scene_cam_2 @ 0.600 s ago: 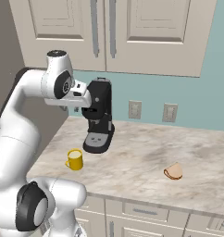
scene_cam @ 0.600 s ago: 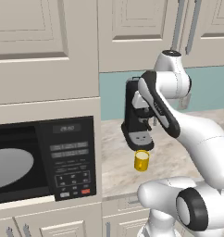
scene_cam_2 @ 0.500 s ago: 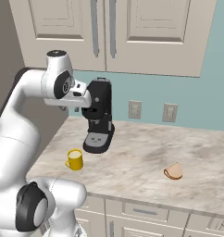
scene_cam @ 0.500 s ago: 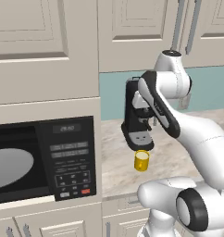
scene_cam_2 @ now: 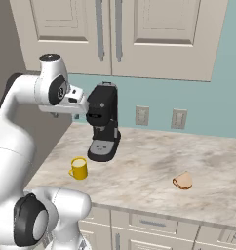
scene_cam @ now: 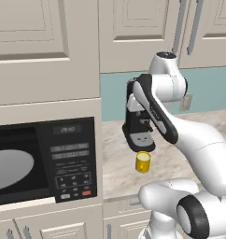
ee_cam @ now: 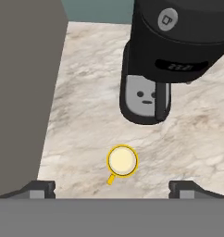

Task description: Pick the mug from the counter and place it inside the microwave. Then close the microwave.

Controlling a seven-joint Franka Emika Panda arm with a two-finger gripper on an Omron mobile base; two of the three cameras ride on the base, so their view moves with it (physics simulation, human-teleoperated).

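Little has shifted in the last half-second: gripper (ee_cam: 112, 187), jaws wide and empty, still hovering above the mug (ee_cam: 122, 161) on the counter (ee_cam: 86, 115), pickup not yet begun

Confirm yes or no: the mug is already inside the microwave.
No, the mug stands on the counter in front of the coffee machine.

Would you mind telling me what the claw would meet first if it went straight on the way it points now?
Most likely the mug: it sits between the open claw's fingertips, on the counter below. Depth is unclear, but nothing shows in between.
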